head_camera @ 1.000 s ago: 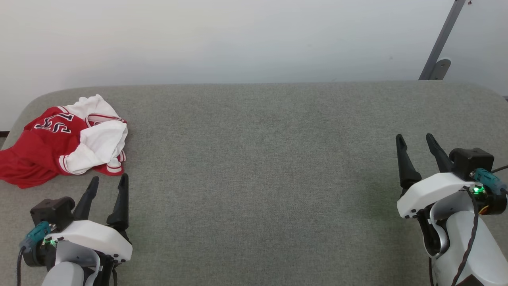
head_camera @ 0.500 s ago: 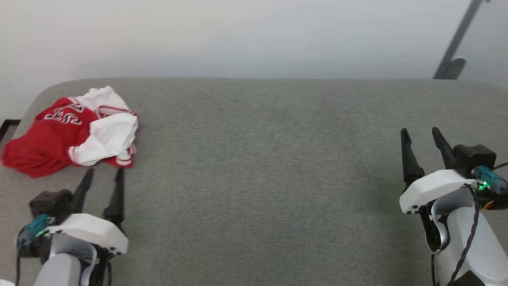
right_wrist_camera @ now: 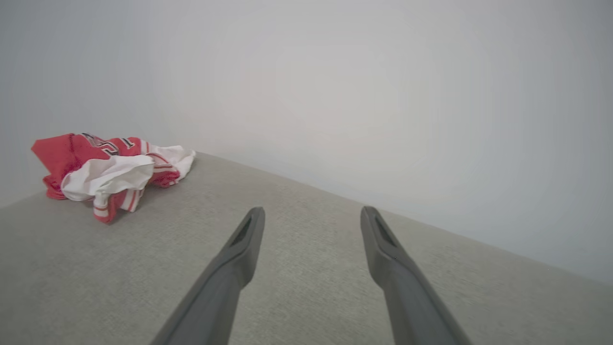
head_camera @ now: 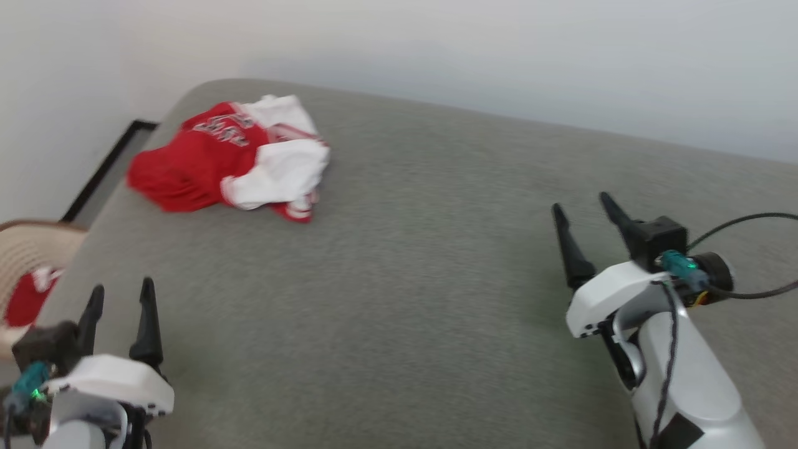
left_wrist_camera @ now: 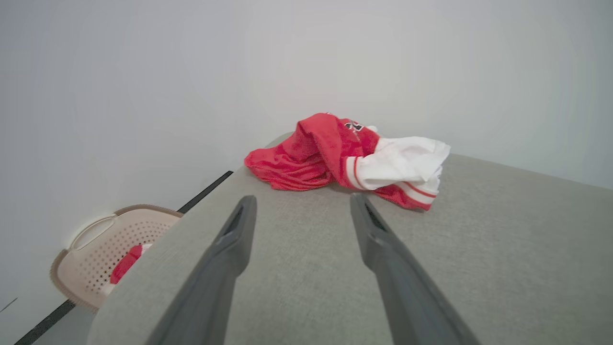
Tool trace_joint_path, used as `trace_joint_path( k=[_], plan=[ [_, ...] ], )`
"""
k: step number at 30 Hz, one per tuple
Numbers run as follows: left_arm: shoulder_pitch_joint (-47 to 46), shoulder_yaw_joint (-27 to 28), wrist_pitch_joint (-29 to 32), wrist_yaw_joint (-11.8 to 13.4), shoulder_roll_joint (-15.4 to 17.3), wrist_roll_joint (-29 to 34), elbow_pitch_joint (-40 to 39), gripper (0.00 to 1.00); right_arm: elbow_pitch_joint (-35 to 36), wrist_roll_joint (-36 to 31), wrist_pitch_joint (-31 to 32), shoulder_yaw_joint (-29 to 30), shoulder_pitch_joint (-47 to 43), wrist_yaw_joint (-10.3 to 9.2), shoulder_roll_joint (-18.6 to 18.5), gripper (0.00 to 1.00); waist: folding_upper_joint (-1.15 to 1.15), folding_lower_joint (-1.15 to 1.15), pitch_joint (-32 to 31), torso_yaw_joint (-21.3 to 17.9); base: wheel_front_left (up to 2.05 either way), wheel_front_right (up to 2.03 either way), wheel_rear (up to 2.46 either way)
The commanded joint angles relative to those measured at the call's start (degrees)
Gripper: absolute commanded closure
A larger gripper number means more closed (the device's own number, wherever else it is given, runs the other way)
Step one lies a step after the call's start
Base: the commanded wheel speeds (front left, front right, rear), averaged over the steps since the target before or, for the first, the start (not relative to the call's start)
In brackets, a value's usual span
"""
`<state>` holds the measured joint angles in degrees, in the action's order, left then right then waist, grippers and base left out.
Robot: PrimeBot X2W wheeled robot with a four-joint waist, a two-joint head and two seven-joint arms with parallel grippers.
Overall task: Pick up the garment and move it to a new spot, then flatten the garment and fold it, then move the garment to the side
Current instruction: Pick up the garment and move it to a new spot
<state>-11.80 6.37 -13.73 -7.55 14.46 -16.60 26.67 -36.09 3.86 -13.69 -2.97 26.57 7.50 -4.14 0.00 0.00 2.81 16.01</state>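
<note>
The garment (head_camera: 230,156) lies crumpled near the far left corner of the grey table: red cloth with white sleeves, striped trim and black numerals. It also shows ahead of the fingers in the left wrist view (left_wrist_camera: 349,158) and far to the left in the right wrist view (right_wrist_camera: 110,167). My left gripper (head_camera: 121,296) stands open at the lower left, well short of the garment, nothing between its fingers. My right gripper (head_camera: 583,209) is open over the right side of the table, far from the garment.
The grey felt-covered table (head_camera: 405,262) has a rounded far left corner against a white wall. A beige perforated laundry basket (left_wrist_camera: 96,258) with something red inside stands on the floor left of the table (head_camera: 25,274). A black floor strip runs along the wall.
The head camera has turned left, so the whole picture has shifted right and the basket has come into view. Both grippers remain open; the garment lies as before.
</note>
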Motion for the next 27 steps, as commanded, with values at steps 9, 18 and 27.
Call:
trace_joint_path(
  k=[9, 18, 27],
  plan=[
    [4.9, 5.4, -1.5, 0.2, -4.0, 5.4, -3.3, 0.00, -2.8, -1.6, -1.5, -5.9, 2.4, -0.03, 0.9, 0.00, 0.00, 0.00, 0.1, 13.0, 0.00, 0.00, 0.00],
    [5.9, 5.9, -1.5, 0.1, -4.8, 5.0, -5.1, 0.00, -3.8, 0.1, -1.5, -8.7, 3.3, -0.03, 1.0, 0.00, 0.00, 0.00, 1.1, 13.5, 0.00, 0.00, 0.00],
    [-6.2, -5.5, -1.5, 0.1, 3.9, -1.0, -6.5, 0.00, -2.2, -1.0, -1.5, -8.9, 6.8, -0.03, 1.1, 0.00, 0.00, 0.00, 9.8, 5.4, 0.00, 0.00, 0.00]
  ],
)
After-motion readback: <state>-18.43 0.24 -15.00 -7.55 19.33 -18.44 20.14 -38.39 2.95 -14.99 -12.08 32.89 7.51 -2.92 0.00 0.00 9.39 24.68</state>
